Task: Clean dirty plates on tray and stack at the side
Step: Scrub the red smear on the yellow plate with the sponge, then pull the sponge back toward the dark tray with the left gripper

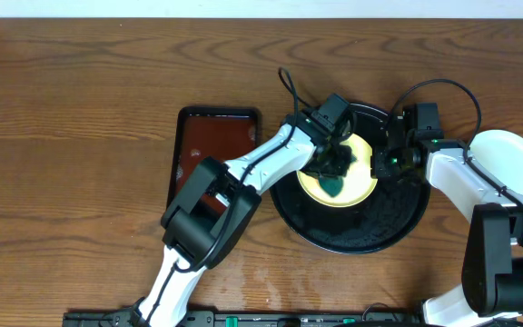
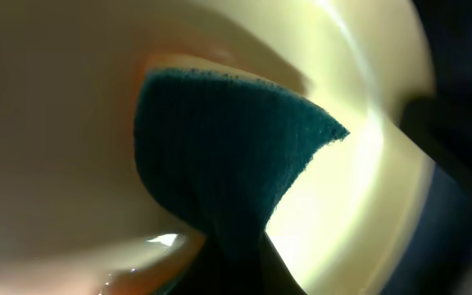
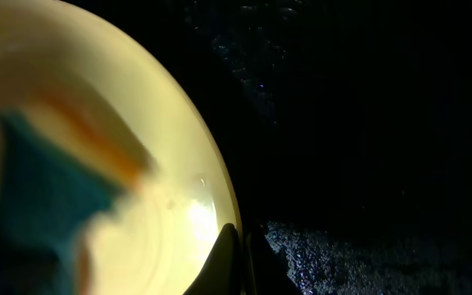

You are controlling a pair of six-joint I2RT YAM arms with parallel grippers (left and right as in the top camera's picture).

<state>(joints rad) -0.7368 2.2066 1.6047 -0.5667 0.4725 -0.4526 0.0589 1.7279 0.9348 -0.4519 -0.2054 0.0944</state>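
The scrubbing step is judged to be in hand. The yellow plate lies on the black tray, a little above and left of the tray's middle in the overhead view. A teal sponge is pressed onto its face by the left claw, which is closed on the sponge. The plate's rim is pinched at its right side by the right claw, whose fingers are drawn narrow. An orange-red streak is seen just beside the sponge (blurred, so its extent cannot be told).

For the step to be done well, the sponge should be laid flat and swept across the streak in short strokes. The rim should be gripped firmly so that the plate is not dragged over the tray.

The plate is round, so no long axis can be given; its face is turned upward. The sponge's free corner is pointed toward the right of the left wrist frame. A white plate is set apart on the worktop at the right edge.
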